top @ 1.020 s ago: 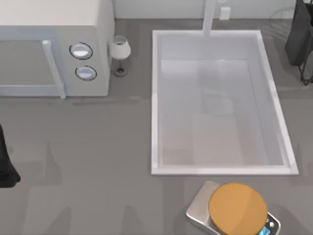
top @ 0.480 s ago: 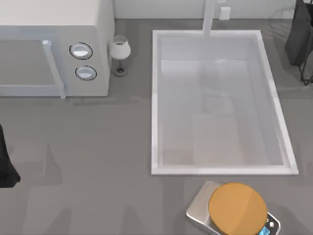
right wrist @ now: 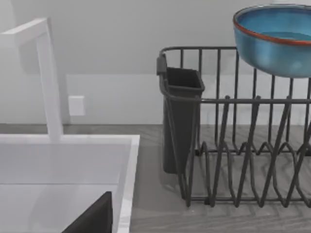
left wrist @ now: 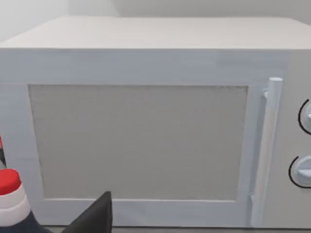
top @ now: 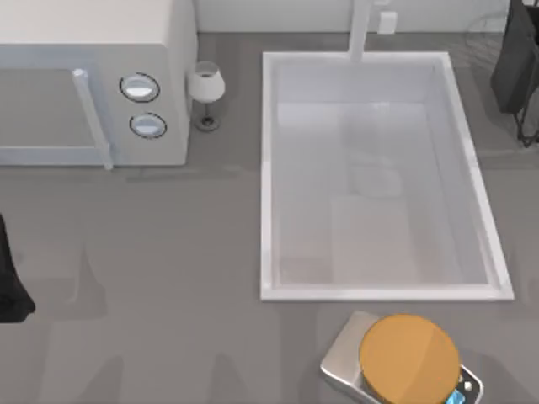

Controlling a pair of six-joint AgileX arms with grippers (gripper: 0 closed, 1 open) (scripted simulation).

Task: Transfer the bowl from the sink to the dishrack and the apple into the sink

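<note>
1. Nothing has moved since the earlier top views: your left arm sits at the same spot at the left edge, the dishrack at the same spot at the far right corner, and the tabletop looks the same.
2. In the right wrist view the bowl sits high on the wires of the dishrack, just ahead of your right hand. A dark cutlery holder hangs on the rack's near end. The bowl half of the task looks done.
3. The sink holds nothing that you can see in its basin from above; the faucet stands at its back rim. No apple lies in it, so that half looks left to do.
4. You cannot place the apple from these views. A red and white capped item sits close beside your left hand, but what it is cannot be told.
5. For both hands, just one dark fingertip shows, so you cannot tell whether either is open or closed.
6. Your left hand faces the microwave door. A wine glass stands between microwave and sink, and a scale with an orange disc lies in front of the sink.
</note>
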